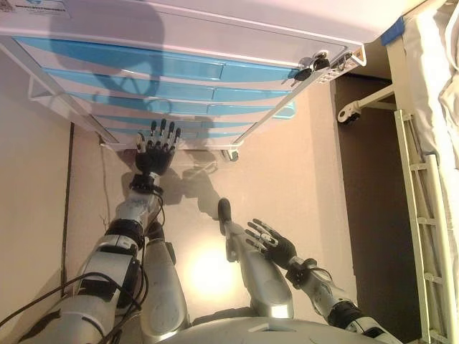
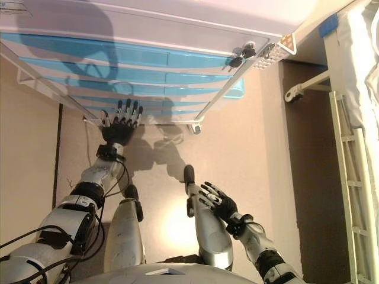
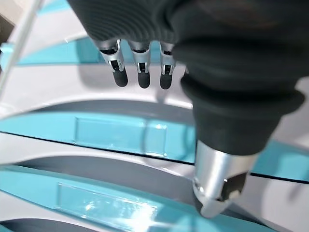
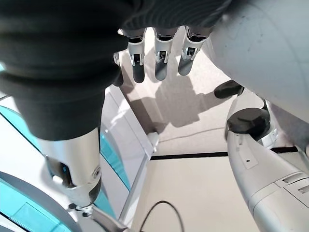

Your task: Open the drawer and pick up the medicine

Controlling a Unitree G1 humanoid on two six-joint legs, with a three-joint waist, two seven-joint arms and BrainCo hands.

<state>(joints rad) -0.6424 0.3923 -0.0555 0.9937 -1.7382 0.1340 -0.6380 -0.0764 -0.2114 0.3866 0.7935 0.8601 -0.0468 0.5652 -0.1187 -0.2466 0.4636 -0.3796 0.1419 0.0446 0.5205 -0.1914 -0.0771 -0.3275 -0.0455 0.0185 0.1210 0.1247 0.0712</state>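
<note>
A white cabinet (image 1: 215, 43) with several blue drawer fronts (image 1: 143, 68) stands before me, seen from above; all drawers look closed. My left hand (image 1: 158, 147) is open, fingers straight, held close in front of the lower drawer fronts. The left wrist view shows its fingers (image 3: 140, 72) just off a blue drawer front (image 3: 120, 135) with a clear label window. My right hand (image 1: 269, 242) is open and empty, low and away from the cabinet. No medicine is in view.
A set of keys (image 1: 310, 68) hangs at the cabinet's upper right corner. A bed frame with a white rail (image 1: 423, 215) and a castor (image 1: 349, 113) stands to the right. Beige floor (image 1: 287, 165) lies between cabinet and me.
</note>
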